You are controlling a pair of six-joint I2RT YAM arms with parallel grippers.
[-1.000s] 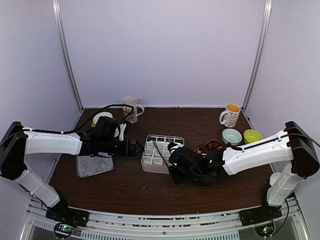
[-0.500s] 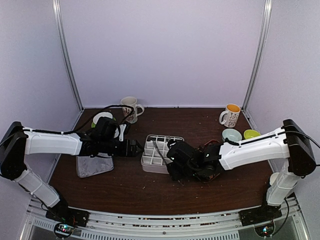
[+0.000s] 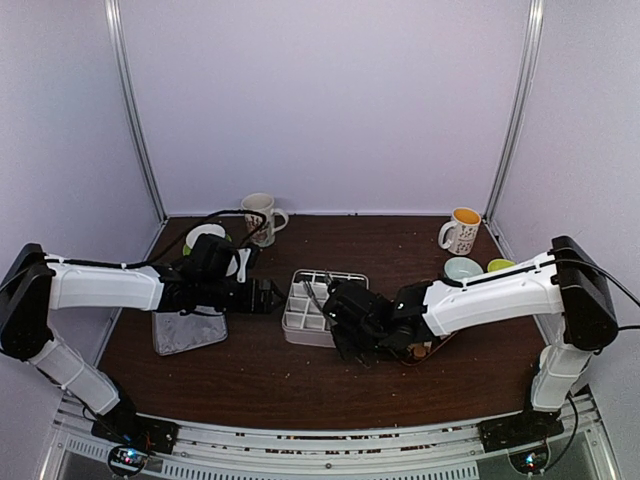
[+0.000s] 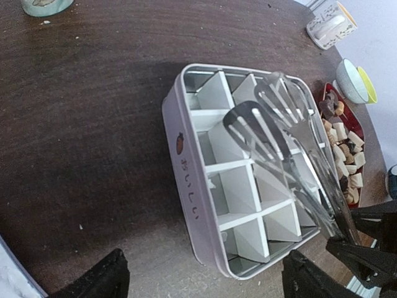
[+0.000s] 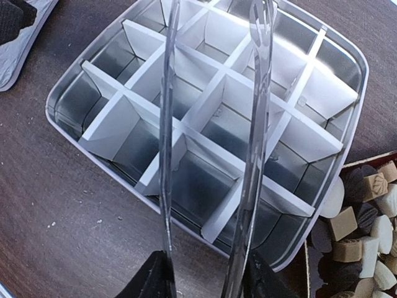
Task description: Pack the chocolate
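A square metal tin (image 3: 298, 322) with white dividers sits mid-table; the compartments that show look empty. My right gripper (image 3: 345, 328) (image 5: 208, 273) is shut on long clear plastic tongs (image 5: 166, 124), one finger outside each arm. The tongs (image 4: 279, 136) reach over the tin (image 5: 68, 121) with their slotted tips apart and nothing between them. The chocolate (image 5: 366, 230) (image 4: 344, 139), small brown, tan and white pieces, lies in a red tray right of the tin. My left gripper (image 3: 272, 297) (image 4: 205, 282) stands open by the tin's (image 4: 186, 167) left wall, touching nothing.
A grey plastic lid lies under my left arm. A white mug (image 3: 260, 212) and a plate (image 3: 205, 236) stand at the back left. At the back right are an orange-lined mug (image 3: 462, 230) and two bowls (image 3: 464, 268) (image 3: 500, 265).
My right arm has moved only slightly, keeping the tongs above the tin. The left arm has not moved.
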